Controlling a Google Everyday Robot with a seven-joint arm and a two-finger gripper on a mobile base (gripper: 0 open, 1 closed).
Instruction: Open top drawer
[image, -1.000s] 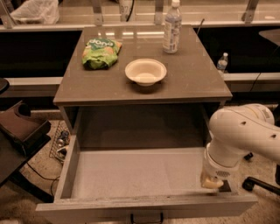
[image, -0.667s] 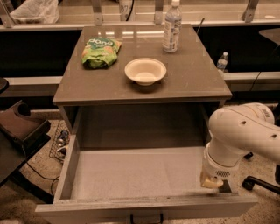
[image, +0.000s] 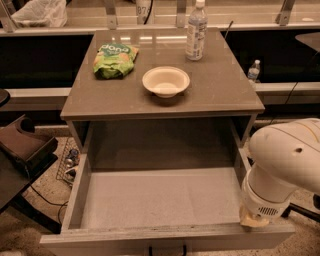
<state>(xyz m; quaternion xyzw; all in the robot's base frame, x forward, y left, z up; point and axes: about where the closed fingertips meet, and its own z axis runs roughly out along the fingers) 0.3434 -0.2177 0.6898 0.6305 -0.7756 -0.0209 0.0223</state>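
Observation:
The top drawer (image: 160, 200) stands pulled far out from under the grey-brown cabinet top, its large pale-grey box bare inside. A small dark pull handle (image: 167, 248) shows at the middle of its front, at the frame's bottom edge. My white arm (image: 285, 165) reaches down at the right, and the gripper (image: 255, 220) sits at the drawer's front right corner, against the front panel's top edge. The arm's wrist hides most of it.
On the cabinet top (image: 220, 85) lie a green snack bag (image: 115, 60), a cream bowl (image: 166, 81) and a clear water bottle (image: 196, 31). A second small bottle (image: 254, 70) stands behind at right. A dark chair (image: 25, 150) and cables sit at left.

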